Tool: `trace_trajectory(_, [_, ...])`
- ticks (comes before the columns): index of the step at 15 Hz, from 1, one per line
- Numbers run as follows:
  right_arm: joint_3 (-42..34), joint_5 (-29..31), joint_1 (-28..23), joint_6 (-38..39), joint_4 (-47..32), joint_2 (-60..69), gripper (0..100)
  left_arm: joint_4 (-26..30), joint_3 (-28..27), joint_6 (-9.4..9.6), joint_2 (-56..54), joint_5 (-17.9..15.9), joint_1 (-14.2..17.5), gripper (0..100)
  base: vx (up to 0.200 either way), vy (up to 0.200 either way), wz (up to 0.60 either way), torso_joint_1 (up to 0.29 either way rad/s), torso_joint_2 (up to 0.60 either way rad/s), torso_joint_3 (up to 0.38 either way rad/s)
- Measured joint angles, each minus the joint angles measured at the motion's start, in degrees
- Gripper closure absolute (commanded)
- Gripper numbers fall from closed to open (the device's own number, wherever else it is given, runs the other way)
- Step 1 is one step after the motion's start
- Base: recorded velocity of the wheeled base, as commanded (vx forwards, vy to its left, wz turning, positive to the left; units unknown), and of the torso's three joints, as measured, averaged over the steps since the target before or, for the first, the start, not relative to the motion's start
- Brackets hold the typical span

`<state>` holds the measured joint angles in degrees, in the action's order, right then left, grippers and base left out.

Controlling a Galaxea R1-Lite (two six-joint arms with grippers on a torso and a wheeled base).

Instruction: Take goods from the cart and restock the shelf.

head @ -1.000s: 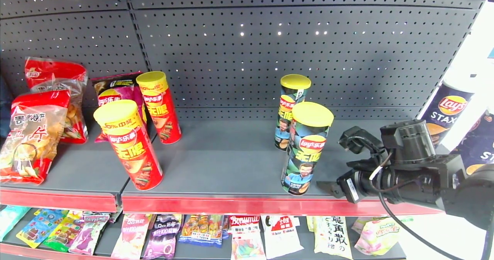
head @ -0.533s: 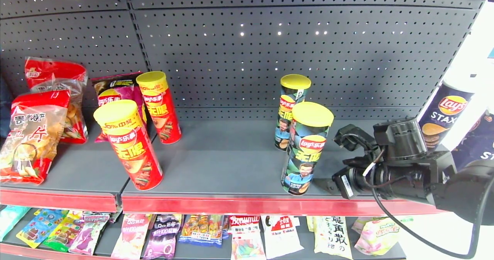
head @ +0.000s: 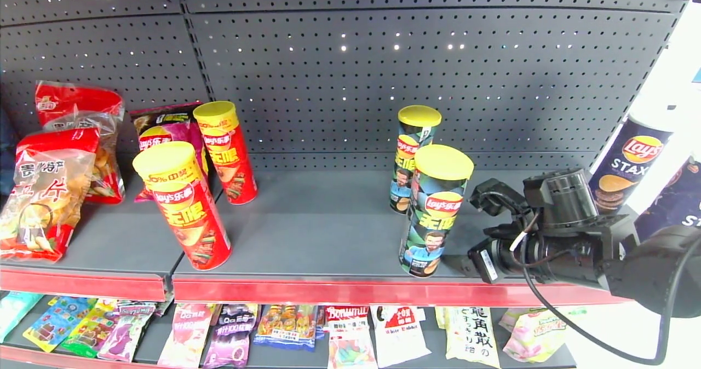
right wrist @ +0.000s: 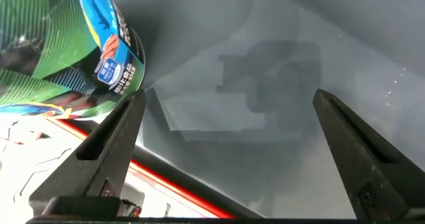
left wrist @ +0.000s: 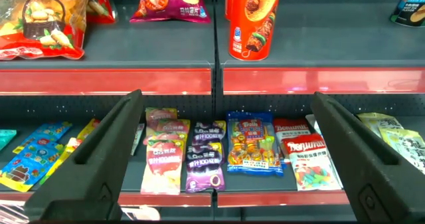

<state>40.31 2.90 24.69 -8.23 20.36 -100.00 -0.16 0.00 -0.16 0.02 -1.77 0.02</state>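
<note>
Shelf (head: pixel 328 224), grey board with a red front lip, is the biggest thing and has bare board between its groups of goods. The right claw (right wrist: pixel 222 157) sits low at the front edge on the shelf's right side. Its fingers are spread wide with nothing between them, and one finger is just beside the foot of the front green can (head: pixel 435 215); whether they touch I cannot tell. The left claw (left wrist: pixel 222 157) is also wide and empty, and faces the sachets (left wrist: pixel 202 164) on the tier under the red lip. Snack bags (head: pixel 46 194) lean at the far left. Two red cans (head: pixel 189 215) stand right of them, one behind the other. The front green can stands upright near the lip, right of middle, with the rear green can (head: pixel 412 161) close behind it. These cans look light and stiff, but glossy, so likely slippery, and tall enough to tip if nudged low down. I would take one across the middle of the tube, below the yellow lid, which might pop off, and squeeze gently so the wall is not dented.
</note>
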Motion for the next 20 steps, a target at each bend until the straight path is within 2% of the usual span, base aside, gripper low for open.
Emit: trace_trajectory(20, [2.0, 0.2, 3.1, 0.0, 0.1, -1.7, 0, 0.0, 0.0, 0.0, 0.0, 0.0, 0.0, 0, 0.0, 0.0, 0.0, 0.0, 0.0, 0.0])
